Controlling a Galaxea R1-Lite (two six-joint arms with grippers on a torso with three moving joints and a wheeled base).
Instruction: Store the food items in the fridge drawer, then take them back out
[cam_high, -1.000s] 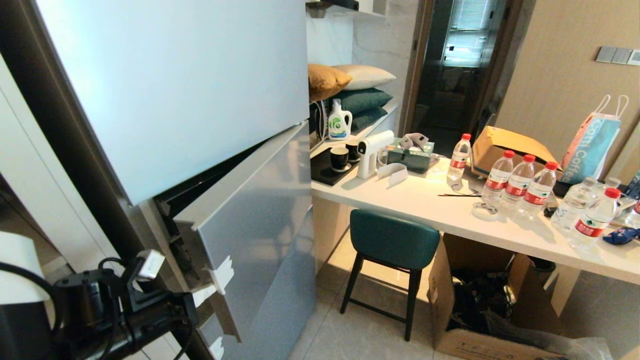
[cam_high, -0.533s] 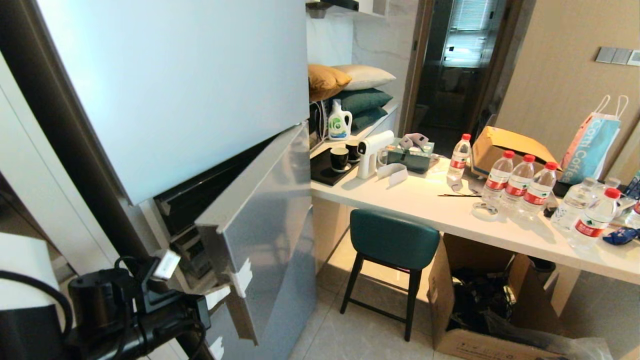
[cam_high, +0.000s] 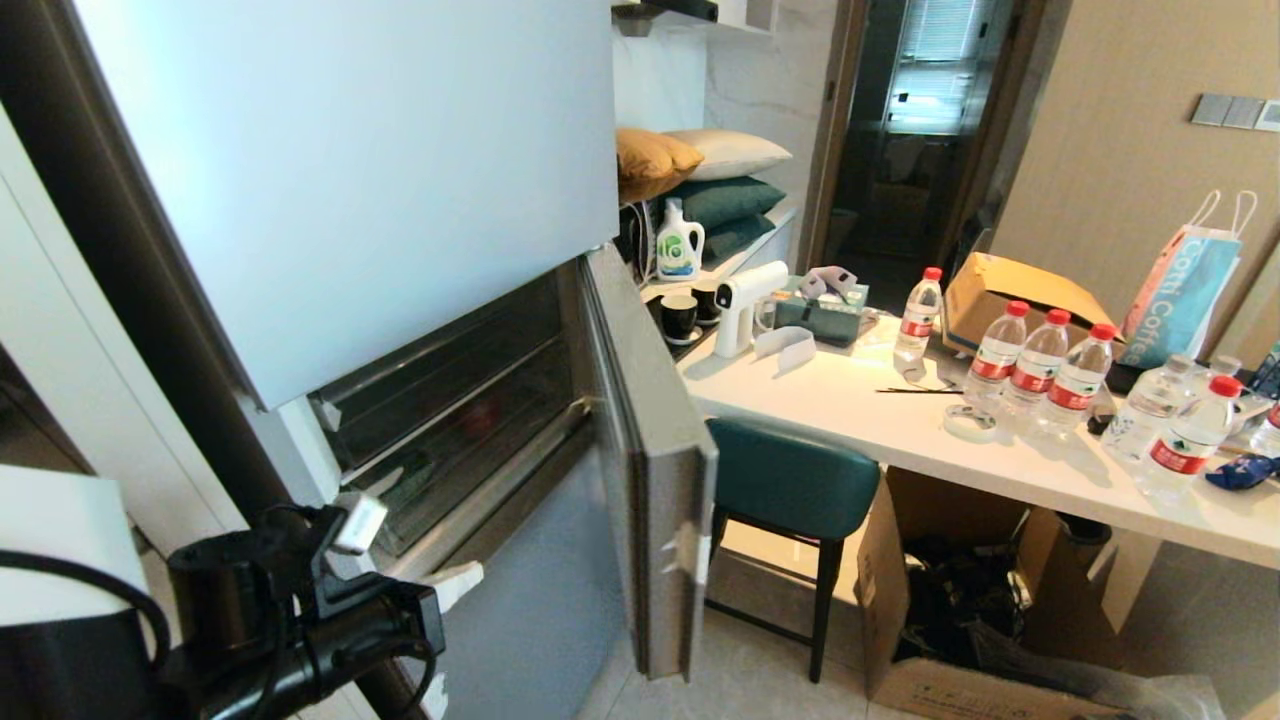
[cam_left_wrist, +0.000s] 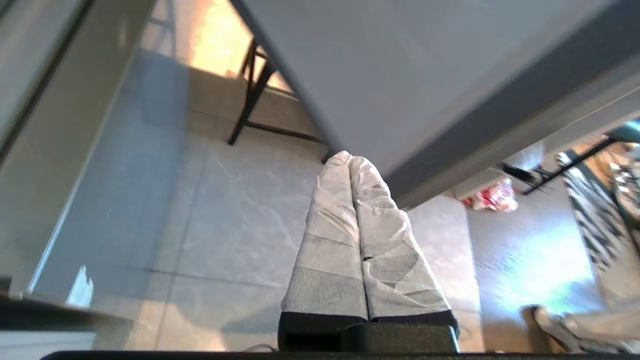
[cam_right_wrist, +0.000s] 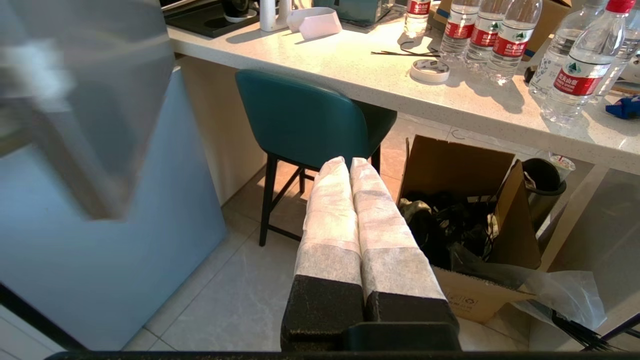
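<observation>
The fridge drawer (cam_high: 450, 440) shows only as clear bins in the dark opening just beyond the left gripper (cam_left_wrist: 350, 162), whose padded fingers are pressed together with nothing between them; I can make out a red item inside. The door-opening step looks in hand: the steel-fronted door (cam_high: 640, 470) stands swung wide to the far side of that gripper. Next, I judge, the drawer must be pulled out by its front rim. The right gripper (cam_right_wrist: 347, 165), fingers also pressed together, hangs idle toward the teal stool (cam_right_wrist: 305, 120)

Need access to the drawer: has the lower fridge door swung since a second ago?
Yes. The lower fridge door has swung from barely ajar out toward the green stool, which stays put. Its free edge now overlaps the stool seat, baring the shelves.
</observation>
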